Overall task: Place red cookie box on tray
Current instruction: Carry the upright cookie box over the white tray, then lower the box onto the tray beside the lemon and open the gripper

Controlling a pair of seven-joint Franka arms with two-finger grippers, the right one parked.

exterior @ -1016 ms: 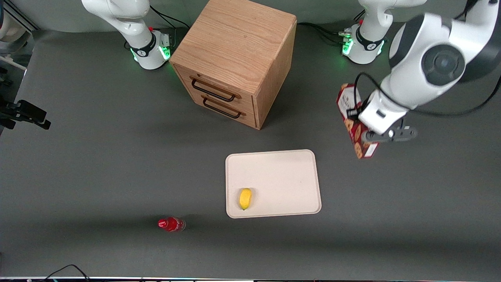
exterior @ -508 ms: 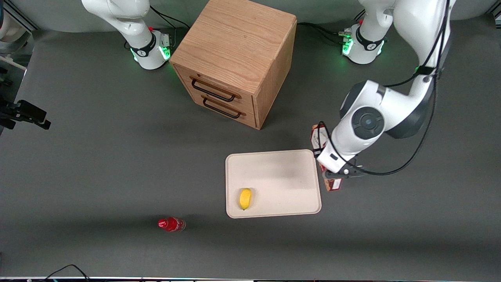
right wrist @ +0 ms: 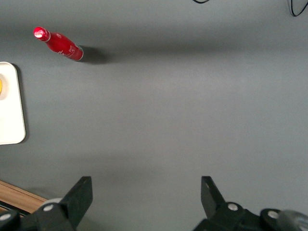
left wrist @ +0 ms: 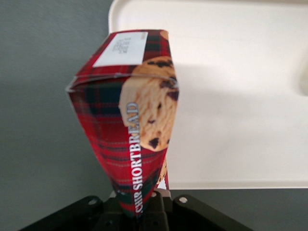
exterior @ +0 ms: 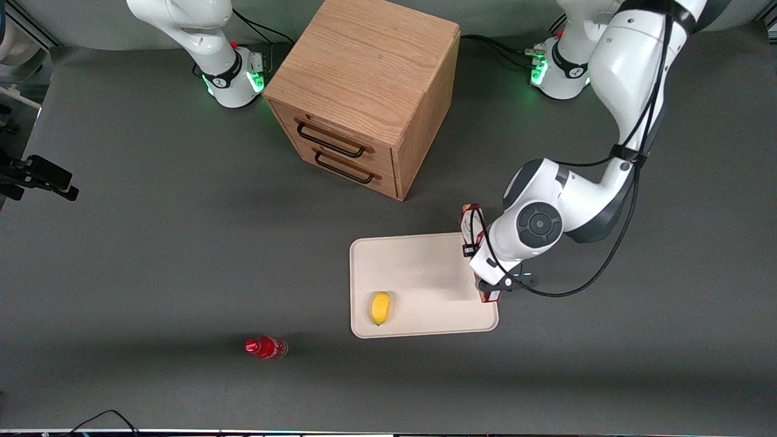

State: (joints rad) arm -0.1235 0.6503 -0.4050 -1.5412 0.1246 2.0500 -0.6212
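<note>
Carrying the red cookie box [exterior: 472, 226] clamped in our claw [exterior: 487, 285], we hang it above the tray [exterior: 419, 267] at that tray's three o'clock edge, toward the working arm's end of the desk [exterior: 152, 255]. We judge this the transport step, nearly over. Next we should shift the box inward toward nine o'clock, short of the lemon [exterior: 380, 308], then lower and release
</note>
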